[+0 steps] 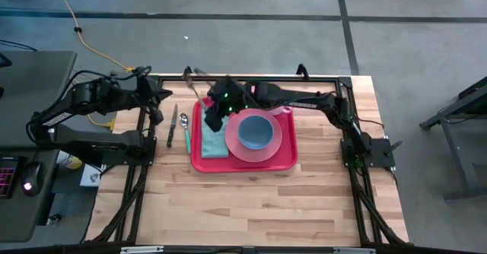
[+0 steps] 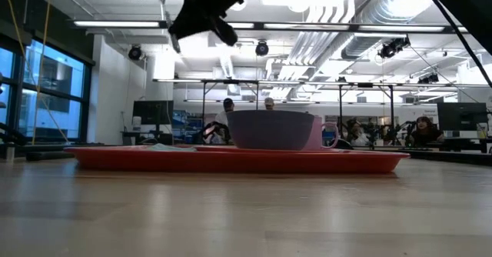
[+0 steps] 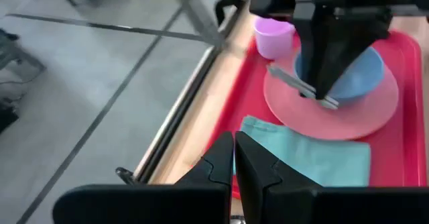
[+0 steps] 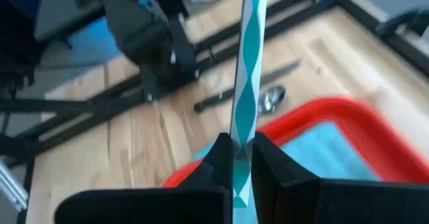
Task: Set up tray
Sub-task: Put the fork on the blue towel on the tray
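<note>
One tray (image 1: 285,159), red, lies on the far half of the bench (image 1: 251,201) in the view from above. On it I count one pink plate (image 1: 268,153), one blue bowl (image 1: 256,131) on that plate, and one teal napkin (image 1: 213,140) beside the plate. One knife (image 1: 171,126) and one spoon (image 1: 186,128) lie on the wood, just left of the tray. The right gripper (image 1: 217,115) hangs over the tray's far left corner. The left gripper (image 1: 157,106) waits beyond the knife.

Seen from the low camera, the tray's rim covers the lower part of the bowl, and several people (image 2: 421,126) sit far behind.

From the left wrist, one purple cup (image 3: 273,36) stands in the tray's corner; the left jaws are clenched with nothing between them.

From the right wrist, the jaws grasp one long utensil (image 4: 249,63).
</note>
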You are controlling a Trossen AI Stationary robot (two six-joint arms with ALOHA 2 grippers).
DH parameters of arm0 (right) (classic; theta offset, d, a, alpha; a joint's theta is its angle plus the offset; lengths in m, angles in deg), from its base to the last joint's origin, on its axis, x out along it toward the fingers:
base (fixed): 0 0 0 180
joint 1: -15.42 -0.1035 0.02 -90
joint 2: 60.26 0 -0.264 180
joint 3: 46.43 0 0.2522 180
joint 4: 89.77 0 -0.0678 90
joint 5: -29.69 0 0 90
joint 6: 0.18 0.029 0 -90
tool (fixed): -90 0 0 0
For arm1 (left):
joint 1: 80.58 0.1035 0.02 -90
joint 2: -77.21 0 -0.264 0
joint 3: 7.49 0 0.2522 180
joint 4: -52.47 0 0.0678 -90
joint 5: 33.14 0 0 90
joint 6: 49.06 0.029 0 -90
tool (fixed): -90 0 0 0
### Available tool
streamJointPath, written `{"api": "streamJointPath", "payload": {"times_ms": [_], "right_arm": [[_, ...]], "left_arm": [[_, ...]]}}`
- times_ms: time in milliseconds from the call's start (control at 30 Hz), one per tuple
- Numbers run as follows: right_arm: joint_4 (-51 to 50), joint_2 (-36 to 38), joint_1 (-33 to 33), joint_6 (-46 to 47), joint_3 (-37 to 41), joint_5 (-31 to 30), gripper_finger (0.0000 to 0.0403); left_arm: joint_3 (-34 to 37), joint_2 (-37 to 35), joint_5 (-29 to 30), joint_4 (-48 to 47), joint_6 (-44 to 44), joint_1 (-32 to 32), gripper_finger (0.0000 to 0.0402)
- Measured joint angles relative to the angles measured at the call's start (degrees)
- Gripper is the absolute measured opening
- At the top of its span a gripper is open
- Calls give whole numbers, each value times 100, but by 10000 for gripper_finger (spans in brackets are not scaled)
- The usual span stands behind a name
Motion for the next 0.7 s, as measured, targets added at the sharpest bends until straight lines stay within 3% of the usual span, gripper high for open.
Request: {"api": "streamJointPath", "payload": {"times_ms": [133, 433, 533, 700], "right_arm": [[169, 176, 209, -188, 0, 196, 5], [184, 243, 279, -565, 0, 608, 5], [209, 266, 277, -603, 0, 704, 5], [233, 362, 285, -752, 0, 706, 5]], "left_arm": [[-4, -64, 11, 193, -85, 0, 46], [-4, 137, -833, 1297, 583, 0, 55], [-4, 173, -860, 1248, 656, 0, 90], [-2, 245, -534, 1232, 379, -2, 185]]}}
